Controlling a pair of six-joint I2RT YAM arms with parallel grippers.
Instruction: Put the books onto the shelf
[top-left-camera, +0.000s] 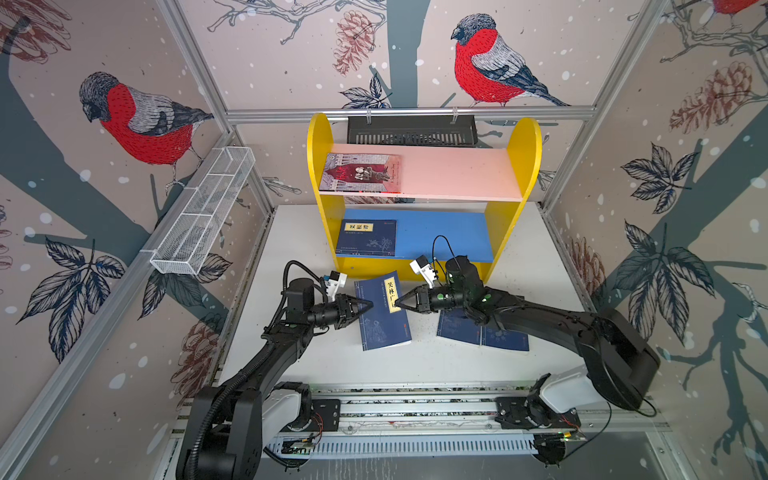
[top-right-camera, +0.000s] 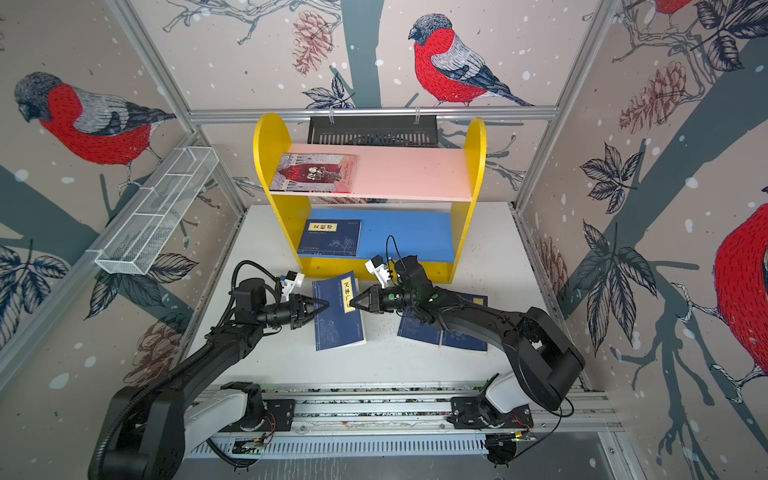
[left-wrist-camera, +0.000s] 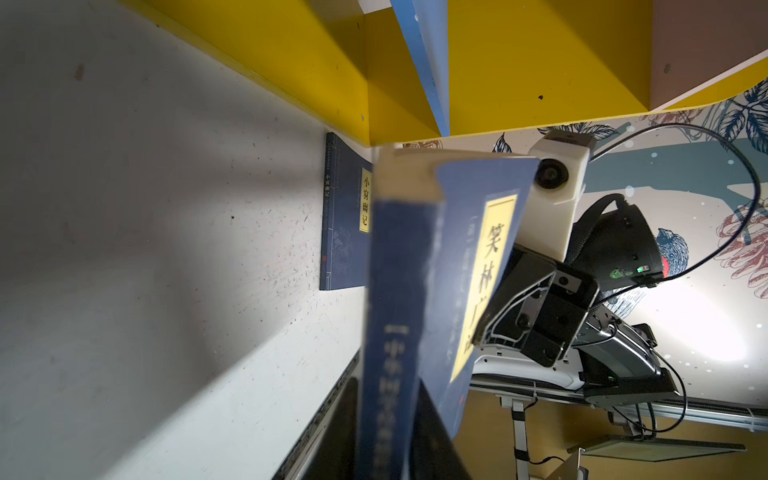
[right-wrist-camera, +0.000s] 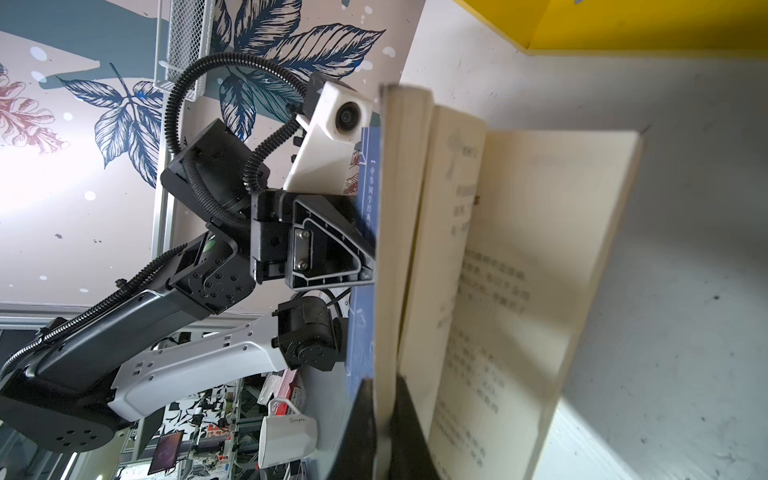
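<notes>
Held book, navy, front cover up: yellow title strip with black characters down its right side, faint pale line drawing lower down. left gripper pressed tight on the spine edge. right gripper nipped on the opposite, open edge, right at the yellow strip. Right wrist view: only the cover and a wad of cream pages are pinched; the remaining pages hang open, print showing. Book sits tilted just in front of the shelf, between the two arms; can't tell whether its near edge touches the white table. Two loose navy books lie flat side by side on the table, partly under the right arm. Shelved navy book lies flat at the left of the blue lower board. Grey-and-red illustrated book lies flat at the left of the pink upper board
</notes>
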